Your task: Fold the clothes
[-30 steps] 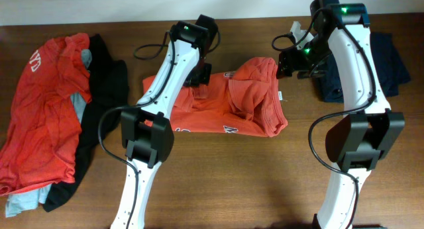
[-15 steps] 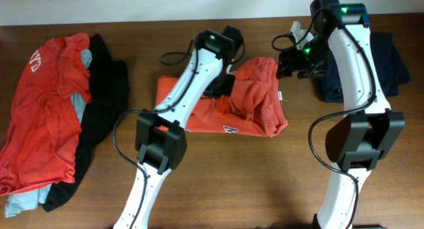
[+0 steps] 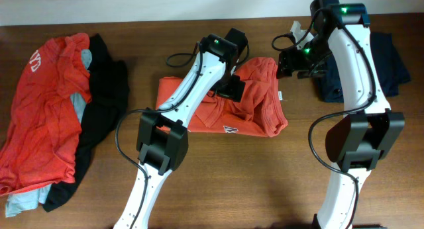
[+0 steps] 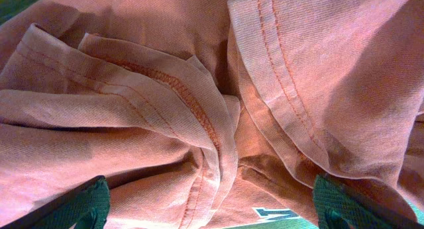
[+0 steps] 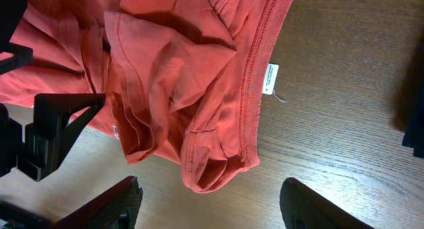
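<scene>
While I am watching the overhead view, the left claw (image 3: 232,90) is sitting low over a crumpled orange-red T-shirt (image 3: 262,113) in the middle of the frame. The shirt is lying on the table (image 3: 218,189) between the two arms. In the left wrist view the claw's green fingertips (image 4: 83,204) are standing wide apart at the bottom corners, so this claw is open. Rumpled folds and a stitched hem (image 4: 281,83) are filling the frame above and between them. I cannot tell whether the fingers are touching the cloth.

The right claw (image 5: 212,209) is open too, its dark fingers spreading along the bottom edge of its wrist view and gripping nothing. It is hovering over bare wood just beside the shirt's bunched corner. A small white label (image 5: 267,79) is sticking out from the hem onto the wood. White lettering (image 3: 230,129) is showing at the shirt's lower edge in the overhead view.

Well apart, at the left of the overhead frame, a heap of clothes is waiting: another orange-red T-shirt (image 3: 46,103) is spreading over a black piece (image 3: 103,96), and a pale grey-blue piece (image 3: 26,201) is peeking out at the lower left. At the upper right, partly behind the right arm, a navy piece (image 3: 391,67) is lying flat.
</scene>
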